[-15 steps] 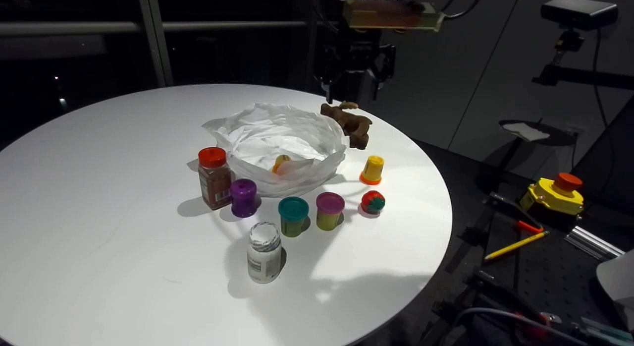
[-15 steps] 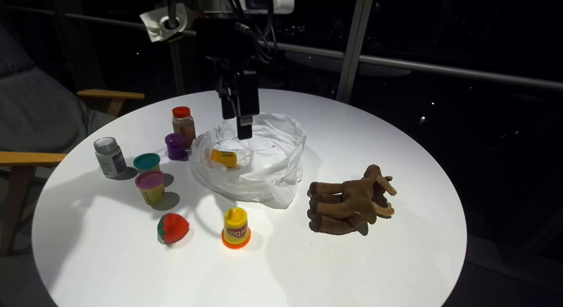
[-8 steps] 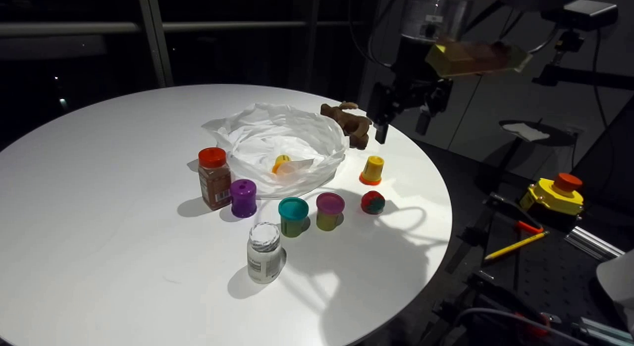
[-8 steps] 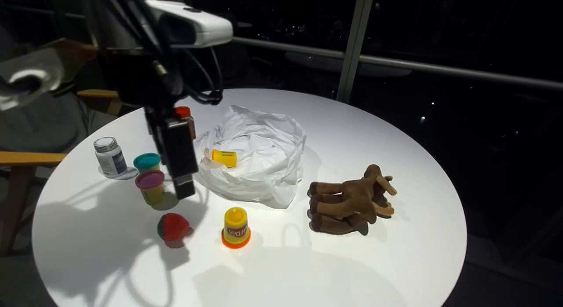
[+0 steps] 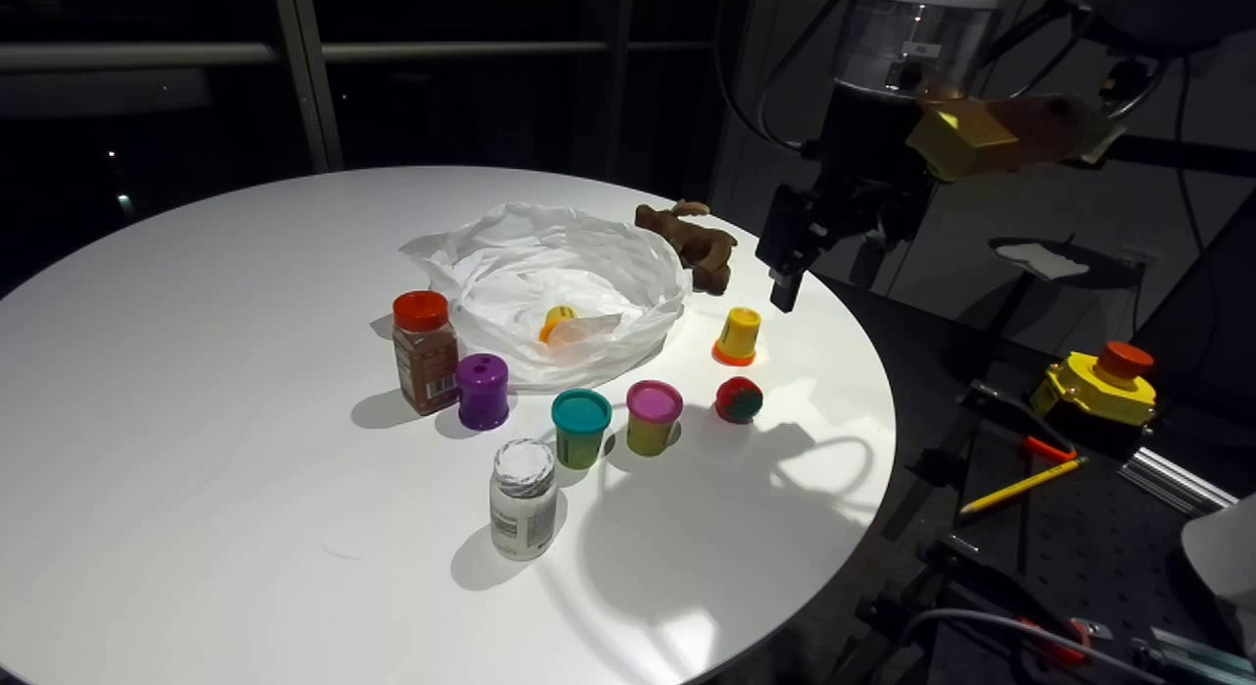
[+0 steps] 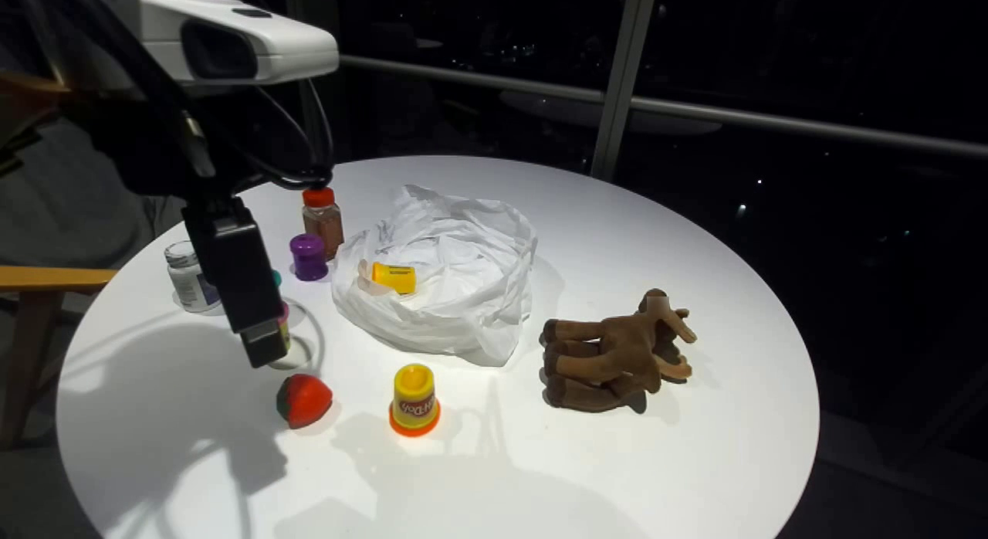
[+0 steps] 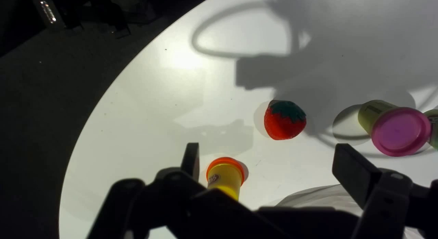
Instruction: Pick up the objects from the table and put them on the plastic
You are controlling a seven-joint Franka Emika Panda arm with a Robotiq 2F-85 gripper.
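My tool is spread, holding nothing. Likely next pick: the upturned yellow tub on the round white counter, lower than the tool, past its gap in wrist view, about midway across. Near-round, so axis shouldn't matter. Strawberry lies near; I could clip it. Open plastic bag close by; dark windows.

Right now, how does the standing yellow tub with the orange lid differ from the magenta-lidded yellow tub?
The orange-lidded tub stands upside down; the magenta-lidded tub, upright. The magenta-lidded tub is beside the teal-lidded tub; the orange-lidded tub, apart from them. Both stand outside the white plastic bag.
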